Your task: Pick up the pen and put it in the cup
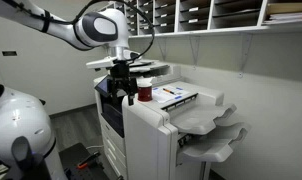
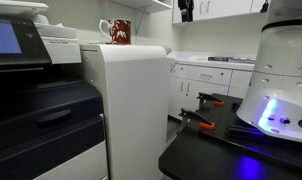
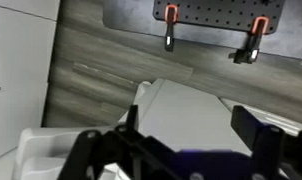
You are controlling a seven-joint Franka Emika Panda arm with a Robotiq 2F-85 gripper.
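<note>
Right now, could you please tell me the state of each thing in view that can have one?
gripper: open, holding nothing.
cup: upright on the printer, contents hidden.
pen: lying flat on the printer, not gripped.
printer: screen lit, front drawers shut.

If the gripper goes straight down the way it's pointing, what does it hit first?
The gripper would probably meet the white top of the large office printer, beside the small dark red cup; depth unclear.
</note>
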